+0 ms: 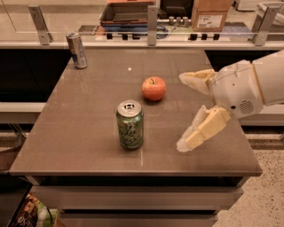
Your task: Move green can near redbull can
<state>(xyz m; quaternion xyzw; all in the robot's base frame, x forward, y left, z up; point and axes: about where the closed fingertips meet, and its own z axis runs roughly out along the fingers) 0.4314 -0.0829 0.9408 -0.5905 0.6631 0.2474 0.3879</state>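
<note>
**Green can stands alone at the front, gripper open to its right**

Nearest the front edge of the brown table (pixel 80 150) stands the green can (pixel 130 124), upright, its silver top and pull-tab facing up and pale cursive lettering on its side. Nothing touches it.

To its right, over the table's right portion, hangs the gripper (pixel 180 111). It comes in from the right edge on a white rounded wrist. Its two cream fingers (pixel 204 128) are spread wide apart, one high and one low, with bare tabletop showing between them. They hold nothing, and the tips point left toward the middle of the table, well apart from the green can.

Just behind the green can and a little to its right lies a red apple (pixel 153 88), stem up, apart from both the can and the upper finger.

Far back at the table's left rear corner stands the redbull can (pixel 76 50), slim and silver-blue, upright. It is well apart from the green can, with most of the tabletop between them.

Beyond the table runs a pale counter with a low railing on metal posts (pixel 152 20). On the counter sit a dark tray (pixel 126 12) and a cardboard box (pixel 211 13).
</note>
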